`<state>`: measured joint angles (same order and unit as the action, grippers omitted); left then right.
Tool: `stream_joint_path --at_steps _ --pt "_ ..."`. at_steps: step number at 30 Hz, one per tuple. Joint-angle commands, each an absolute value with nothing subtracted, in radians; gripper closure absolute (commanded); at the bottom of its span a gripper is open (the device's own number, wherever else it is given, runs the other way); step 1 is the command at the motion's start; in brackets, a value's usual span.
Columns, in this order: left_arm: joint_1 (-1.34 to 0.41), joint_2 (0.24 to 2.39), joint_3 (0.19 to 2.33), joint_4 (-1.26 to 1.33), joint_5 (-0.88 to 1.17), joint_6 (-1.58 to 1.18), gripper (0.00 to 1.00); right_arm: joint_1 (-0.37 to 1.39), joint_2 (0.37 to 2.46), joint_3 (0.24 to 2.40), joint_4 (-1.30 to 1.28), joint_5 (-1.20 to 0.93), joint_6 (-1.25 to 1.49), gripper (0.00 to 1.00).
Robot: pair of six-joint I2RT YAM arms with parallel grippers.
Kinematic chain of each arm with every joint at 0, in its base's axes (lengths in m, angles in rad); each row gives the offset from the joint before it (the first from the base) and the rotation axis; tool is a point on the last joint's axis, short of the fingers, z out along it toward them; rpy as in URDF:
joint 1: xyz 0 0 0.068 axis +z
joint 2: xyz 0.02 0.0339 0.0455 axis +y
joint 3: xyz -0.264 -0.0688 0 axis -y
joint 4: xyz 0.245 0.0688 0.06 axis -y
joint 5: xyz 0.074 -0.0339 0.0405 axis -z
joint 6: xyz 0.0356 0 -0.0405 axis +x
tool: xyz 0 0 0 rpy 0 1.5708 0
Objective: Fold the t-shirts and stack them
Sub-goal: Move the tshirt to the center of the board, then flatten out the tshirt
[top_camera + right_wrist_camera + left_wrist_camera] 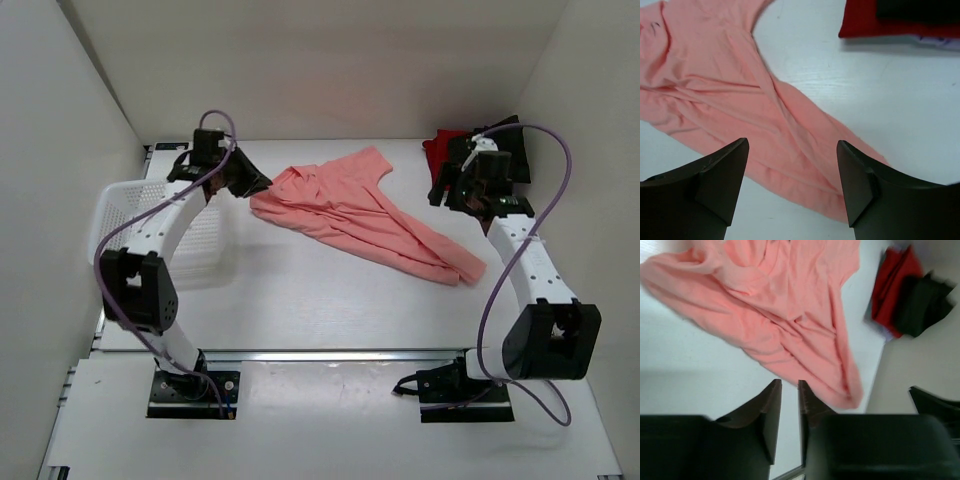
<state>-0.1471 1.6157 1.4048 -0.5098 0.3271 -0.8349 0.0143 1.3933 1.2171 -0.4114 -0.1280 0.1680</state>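
Salmon-pink t-shirt (365,215) is found crumpled and twisted on the table (300,310), lying diagonally from far left to near right; no fold has been made in it. Red t-shirt (875,25) and black t-shirt (915,7) are stacked folded at the far right corner, black partly over red. A pale strip beneath them is possibly the lavender t-shirt (940,42), though too little is shown to be certain. Left gripper (790,385) is placed at the pink shirt's left end, jaws parted narrowly, nothing between them. Right gripper (792,145) is held near the folded stack, jaws spread wide and empty. White basket (130,215) is noted at the left. Task is judged part done: the pink shirt is yet to be flattened, folded and stacked.
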Motion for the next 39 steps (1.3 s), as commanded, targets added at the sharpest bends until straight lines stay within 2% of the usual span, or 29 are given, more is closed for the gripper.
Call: stream_joint_path --at_steps 1,3,4,5,8,12,16,21,28,30,32,33,34,39 --pt "-0.225 1.725 1.56 -0.567 0.31 -0.753 0.73 0.002 1.297 1.105 -0.406 -0.129 0.166 0.32" --pt "-0.268 1.819 1.635 -0.587 0.293 -0.735 0.77 -0.032 1.256 1.048 -0.414 -0.127 0.147 0.32" --pt "-0.275 1.844 1.685 -0.598 0.278 -0.735 0.72 -0.037 1.235 1.016 -0.41 -0.123 0.152 0.32" --pt "-0.276 1.889 1.742 -0.618 0.273 -0.721 0.61 -0.041 1.214 1.0 -0.423 -0.127 0.152 0.31" --pt "-0.279 2.011 1.891 -0.699 0.238 -0.689 0.52 -0.052 1.189 0.931 -0.439 -0.104 0.153 0.31" --pt "-0.285 2.132 2.011 -0.808 0.201 -0.644 0.53 -0.044 1.204 0.874 -0.462 -0.045 0.135 0.27" --pt "-0.282 2.198 2.06 -0.818 0.175 -0.638 0.47 -0.041 1.255 0.874 -0.479 -0.022 0.13 0.27" --pt "-0.284 2.301 2.161 -0.805 0.192 -0.664 0.51 -0.029 1.353 0.897 -0.459 -0.006 0.112 0.26" --pt "-0.299 2.514 2.465 -0.955 0.222 -0.652 0.5 0.04 1.534 0.994 -0.443 0.037 0.087 0.24" --pt "-0.302 2.543 2.499 -0.992 0.239 -0.646 0.51 0.046 1.578 1.032 -0.452 0.041 0.08 0.29" --pt "-0.298 2.539 2.493 -0.993 0.247 -0.644 0.51 0.06 1.612 1.055 -0.466 0.06 0.084 0.54" --pt "-0.295 2.533 2.471 -0.989 0.256 -0.647 0.52 0.064 1.629 1.084 -0.477 0.09 0.087 0.85" --pt "-0.282 2.517 2.461 -0.983 0.259 -0.652 0.53 0.067 1.628 1.1 -0.489 0.121 0.09 1.0" --pt "-0.258 2.413 2.361 -0.925 0.259 -0.647 0.53 0.013 1.603 1.239 -0.511 0.296 0.139 1.0"
